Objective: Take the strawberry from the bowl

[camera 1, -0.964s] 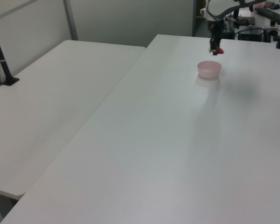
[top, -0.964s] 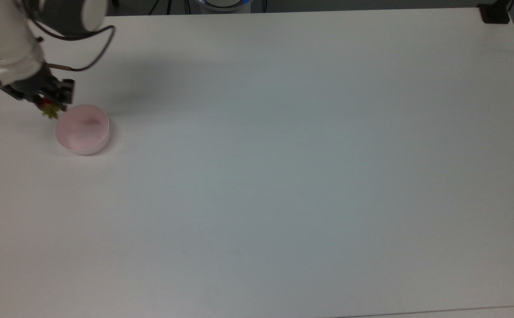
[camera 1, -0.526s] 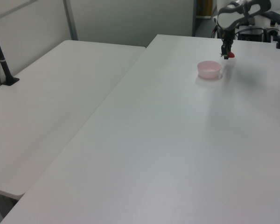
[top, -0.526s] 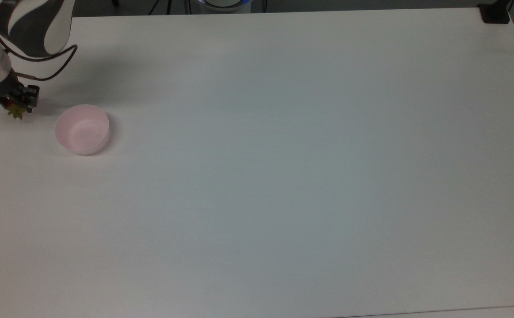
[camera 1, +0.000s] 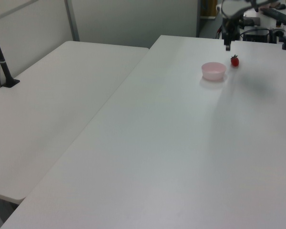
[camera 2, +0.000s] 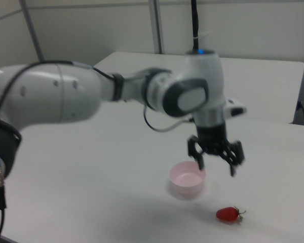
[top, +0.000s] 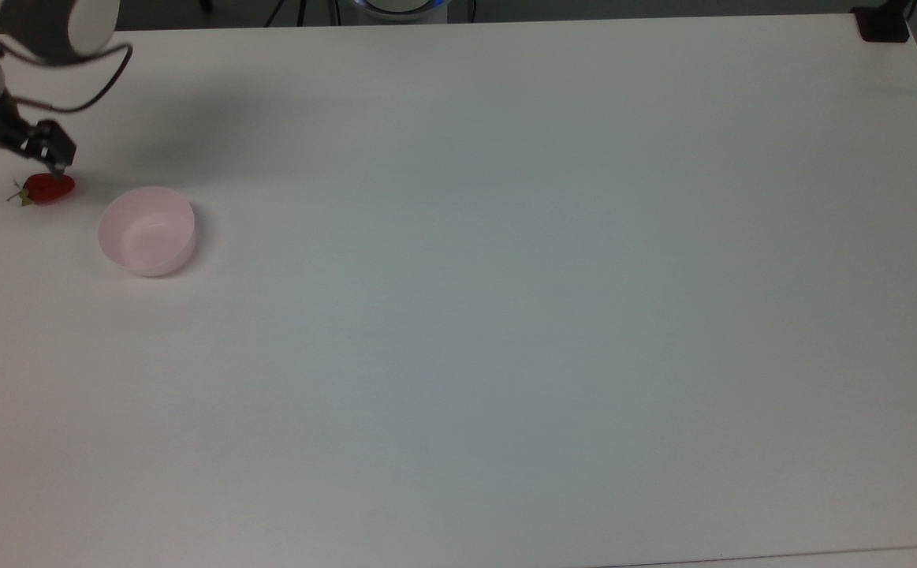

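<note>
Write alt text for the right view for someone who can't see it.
A red strawberry lies on its side on a white table, beside an empty pink bowl. A white robot arm's open gripper hangs above them, holding nothing.

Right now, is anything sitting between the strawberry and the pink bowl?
No. In the top view only bare white table lies between the strawberry and the pink bowl; they sit apart.

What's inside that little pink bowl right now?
Nothing that shows: the bowl looks empty, its pale inside bare in the top view. The strawberry lies outside it on the table, apart from the bowl, below the open gripper.
</note>
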Controlling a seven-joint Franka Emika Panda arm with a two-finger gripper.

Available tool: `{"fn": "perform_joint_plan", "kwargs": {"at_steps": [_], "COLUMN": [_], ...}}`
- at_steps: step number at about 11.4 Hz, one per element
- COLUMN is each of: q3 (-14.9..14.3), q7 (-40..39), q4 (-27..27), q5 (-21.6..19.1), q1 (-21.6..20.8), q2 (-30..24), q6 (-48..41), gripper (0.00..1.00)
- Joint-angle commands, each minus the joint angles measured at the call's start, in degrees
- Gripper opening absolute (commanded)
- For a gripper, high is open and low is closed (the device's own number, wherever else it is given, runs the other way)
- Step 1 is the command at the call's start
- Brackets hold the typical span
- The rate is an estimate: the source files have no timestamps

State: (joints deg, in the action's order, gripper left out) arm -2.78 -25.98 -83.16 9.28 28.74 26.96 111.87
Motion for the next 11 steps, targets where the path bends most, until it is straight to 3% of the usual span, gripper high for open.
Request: {"fn": "perform_joint_plan", "kwargs": {"at_steps": [1,5,9,11], "q3": [4.6,5.6,4.1,1.5], "q7": [9.2,28.1,33.0,35.8], "q4": [-2.5,-2.5,-6.2,-7.2], "q5": [-3.0,-2.5,-3.2,-3.1], "q1": [-4.9,-17.7,-24.7,-28.5], "q2": [-11.1,-16.1,-24.7,-26.3], "q6": [-10.9,-15.4,-21.0,-21.3], "gripper": [1.00,1.00,1.00,1.00]}}
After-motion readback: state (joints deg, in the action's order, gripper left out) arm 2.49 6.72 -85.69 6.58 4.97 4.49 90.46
